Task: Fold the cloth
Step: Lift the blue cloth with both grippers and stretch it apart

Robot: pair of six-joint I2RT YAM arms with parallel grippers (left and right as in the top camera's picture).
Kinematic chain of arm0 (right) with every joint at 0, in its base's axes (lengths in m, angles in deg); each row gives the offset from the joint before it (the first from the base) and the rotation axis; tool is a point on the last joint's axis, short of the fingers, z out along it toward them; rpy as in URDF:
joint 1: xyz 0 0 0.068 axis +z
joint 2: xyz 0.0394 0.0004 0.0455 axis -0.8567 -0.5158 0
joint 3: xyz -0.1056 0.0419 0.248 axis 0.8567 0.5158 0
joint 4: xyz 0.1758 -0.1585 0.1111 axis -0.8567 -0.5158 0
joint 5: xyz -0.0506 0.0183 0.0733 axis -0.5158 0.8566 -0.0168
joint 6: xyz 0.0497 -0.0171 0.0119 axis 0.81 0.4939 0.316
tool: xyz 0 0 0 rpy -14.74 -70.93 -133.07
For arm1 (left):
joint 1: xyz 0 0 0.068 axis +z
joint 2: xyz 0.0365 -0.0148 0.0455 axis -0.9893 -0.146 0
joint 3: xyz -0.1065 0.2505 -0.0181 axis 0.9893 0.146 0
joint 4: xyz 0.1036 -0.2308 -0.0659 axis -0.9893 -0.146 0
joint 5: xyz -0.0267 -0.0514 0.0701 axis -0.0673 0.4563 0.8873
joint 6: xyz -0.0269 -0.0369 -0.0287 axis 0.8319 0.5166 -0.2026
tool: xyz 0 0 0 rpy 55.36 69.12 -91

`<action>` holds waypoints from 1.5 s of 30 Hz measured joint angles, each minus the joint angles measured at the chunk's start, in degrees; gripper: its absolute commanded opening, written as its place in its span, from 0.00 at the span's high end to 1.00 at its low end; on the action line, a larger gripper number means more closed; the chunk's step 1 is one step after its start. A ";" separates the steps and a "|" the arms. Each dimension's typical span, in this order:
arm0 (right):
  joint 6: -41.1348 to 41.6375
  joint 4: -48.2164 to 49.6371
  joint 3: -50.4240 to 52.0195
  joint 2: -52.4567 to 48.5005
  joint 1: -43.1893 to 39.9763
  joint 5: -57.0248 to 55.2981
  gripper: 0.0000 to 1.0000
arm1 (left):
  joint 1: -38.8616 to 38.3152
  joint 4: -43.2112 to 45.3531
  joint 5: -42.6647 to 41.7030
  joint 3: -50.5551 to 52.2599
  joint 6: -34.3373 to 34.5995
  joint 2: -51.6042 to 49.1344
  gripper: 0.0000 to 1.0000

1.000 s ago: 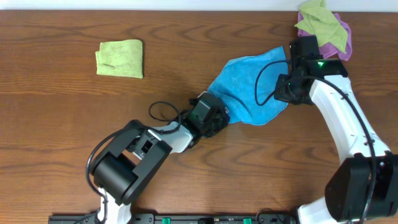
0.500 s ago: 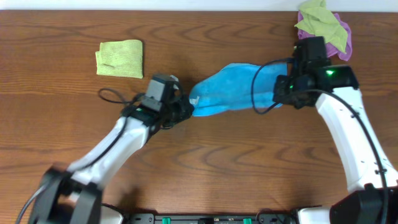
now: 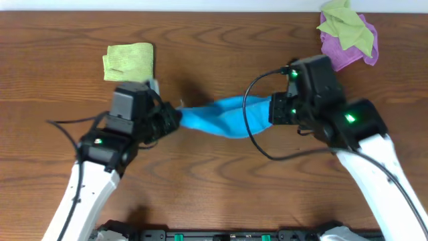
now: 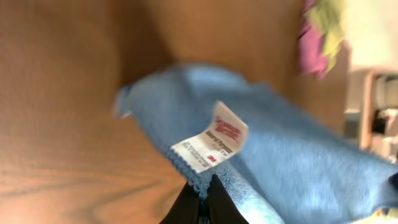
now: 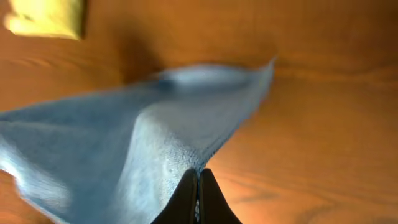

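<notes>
The sky-blue cloth (image 3: 224,114) hangs stretched between my two grippers above the middle of the table, sagging in a loose band. My left gripper (image 3: 172,117) is shut on its left corner; the left wrist view shows the fingers (image 4: 201,194) pinching the hem of the cloth (image 4: 298,155) just below the white tag (image 4: 214,144). My right gripper (image 3: 275,110) is shut on the right corner; the right wrist view shows the fingers (image 5: 198,186) closed on the edge of the cloth (image 5: 118,137).
A folded light green cloth (image 3: 128,63) lies at the back left, also in the right wrist view (image 5: 43,17). A crumpled green cloth (image 3: 344,25) on a purple cloth (image 3: 351,55) sits at the back right corner.
Both grippers lifted the cloth and moved left, pulling it into a taut band. The left arm swung far left; the right arm came toward the centre.
</notes>
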 measured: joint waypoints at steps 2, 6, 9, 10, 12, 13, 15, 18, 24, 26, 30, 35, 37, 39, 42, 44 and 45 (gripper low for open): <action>0.28 2.43 0.00 1.99 0.00 -1.01 0.99 | 0.33 0.04 1.25 -3.61 -0.02 0.20 0.94; 0.39 9.01 -0.02 1.73 -0.02 -3.37 0.99 | 0.52 0.59 3.41 -8.79 -0.17 -1.40 0.94; 0.04 13.57 0.00 -1.55 -0.57 -4.83 0.99 | 0.52 3.48 4.33 -10.08 -0.17 -7.10 0.94; -0.26 15.10 0.00 -2.60 -1.03 -5.09 0.99 | 0.55 4.74 4.39 -10.10 -0.20 -8.90 0.94; -1.07 18.73 0.00 -5.14 -2.29 -5.53 0.99 | 0.59 7.41 4.63 -10.14 -0.22 -12.33 0.94; -1.46 20.50 0.02 -6.49 -3.06 -5.77 0.99 | 0.68 8.87 4.66 -10.29 -0.24 -14.43 0.94; -2.12 24.09 0.02 -8.72 -4.46 -6.08 0.99 | 1.01 10.69 4.76 -11.10 -0.24 -17.57 0.94; -3.32 29.49 0.02 -11.69 -6.47 -6.36 0.99 | 2.03 12.98 5.03 -13.77 -0.39 -21.86 0.94; -4.70 38.01 -0.07 -16.52 -8.94 -6.60 0.99 | 3.82 15.67 5.07 -22.47 -1.66 -28.63 0.94; -5.42 38.58 -0.72 -17.84 -9.05 -6.62 0.99 | 3.89 15.78 5.01 -25.57 -2.12 -30.51 0.94; -6.99 39.12 -2.80 -19.58 -9.05 -6.60 0.99 | 3.89 15.80 4.35 -29.16 -3.19 -32.57 0.94; -8.11 36.98 -5.46 -19.65 -9.05 -6.60 0.99 | 3.89 12.17 3.74 -29.92 -4.28 -32.61 0.94; -8.61 33.92 -6.03 -19.65 -9.05 -6.62 0.99 | 3.89 9.46 3.67 -29.97 -5.07 -32.61 0.94; -8.87 30.64 -6.14 -19.65 -9.03 -6.60 0.99 | 3.89 7.02 3.50 -29.97 -6.03 -32.61 0.94; -9.11 25.51 -6.14 -19.65 -9.03 -6.58 0.99 | 3.89 3.54 3.50 -29.97 -7.65 -32.61 0.94; -9.29 22.16 -6.14 -19.65 -9.03 -6.60 0.99 | 3.89 1.18 3.28 -29.99 -8.59 -32.61 0.94; -9.33 20.57 -6.14 -19.65 -9.03 -6.62 0.99 | 3.89 0.07 3.23 -29.99 -9.03 -32.61 0.94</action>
